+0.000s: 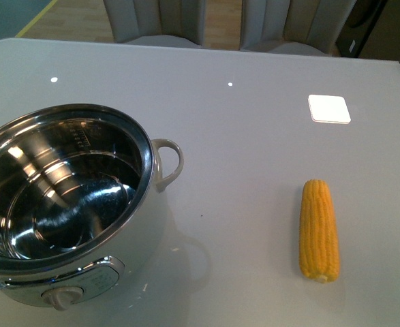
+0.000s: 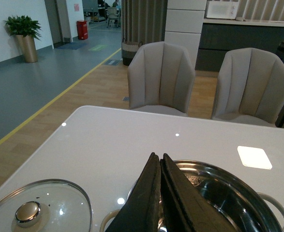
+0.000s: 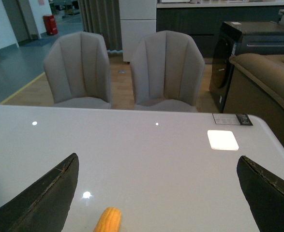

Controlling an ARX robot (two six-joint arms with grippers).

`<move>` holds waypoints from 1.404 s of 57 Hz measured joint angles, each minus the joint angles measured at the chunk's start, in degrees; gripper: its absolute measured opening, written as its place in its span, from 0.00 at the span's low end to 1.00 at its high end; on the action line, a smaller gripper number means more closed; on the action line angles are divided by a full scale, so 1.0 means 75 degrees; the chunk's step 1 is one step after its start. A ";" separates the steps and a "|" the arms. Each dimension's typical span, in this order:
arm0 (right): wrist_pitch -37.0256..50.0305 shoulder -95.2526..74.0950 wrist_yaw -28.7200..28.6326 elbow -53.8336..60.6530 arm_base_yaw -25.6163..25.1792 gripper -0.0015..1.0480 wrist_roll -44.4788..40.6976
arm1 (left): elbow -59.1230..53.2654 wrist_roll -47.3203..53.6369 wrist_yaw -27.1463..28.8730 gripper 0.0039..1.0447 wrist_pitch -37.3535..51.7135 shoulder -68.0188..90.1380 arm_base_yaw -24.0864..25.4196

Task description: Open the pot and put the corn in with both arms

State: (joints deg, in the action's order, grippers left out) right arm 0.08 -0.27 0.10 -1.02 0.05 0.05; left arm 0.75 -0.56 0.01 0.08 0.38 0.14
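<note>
The pot [image 1: 63, 197] stands open at the table's front left, its steel inside empty, loop handle to the right and beige knob [image 1: 62, 297] in front. The corn [image 1: 319, 230] lies lengthwise on the table at the front right, pale stub end nearest. Neither arm shows in the front view. In the left wrist view my left gripper [image 2: 160, 157] is shut and empty, held up short of the pot; the glass lid [image 2: 35, 210] lies on the table beside the pot. In the right wrist view my right gripper [image 3: 158, 164] is open wide, the corn's tip [image 3: 108, 220] below and between its jaws.
A white square patch [image 1: 329, 108] sits on the grey table at the back right. Two beige chairs [image 2: 161, 79] stand behind the table's far edge. A dark cabinet [image 3: 250, 53] and a brown sofa [image 3: 270, 82] are off the table's right side.
</note>
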 joint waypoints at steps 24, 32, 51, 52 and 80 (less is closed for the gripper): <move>-0.0580 -0.0265 -0.0388 -0.0210 -0.0085 0.92 0.0236 | 0.0000 -0.0003 0.0000 0.76 0.0000 -0.0003 0.0000; -0.3311 -0.2908 -0.0673 -0.1224 0.0417 0.92 0.1935 | 0.0000 0.0015 0.0000 0.94 0.0000 -0.0006 0.0000; -0.1157 -0.5651 0.0108 -0.0965 0.1550 0.92 0.2605 | 0.0000 0.0015 0.0000 0.94 0.0000 -0.0006 0.0000; -0.0851 -0.6044 0.0195 -0.0965 0.1606 0.92 0.2655 | 0.0000 0.0015 0.0000 0.94 0.0000 -0.0006 0.0000; 0.4194 -1.4842 0.1664 -0.2984 0.2838 0.92 0.3450 | 0.0000 0.0015 0.0000 0.94 0.0000 -0.0006 0.0000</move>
State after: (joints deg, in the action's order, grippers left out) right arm 31.53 -111.59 12.58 -23.40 21.34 25.93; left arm 0.75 -0.45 0.01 0.08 0.34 0.14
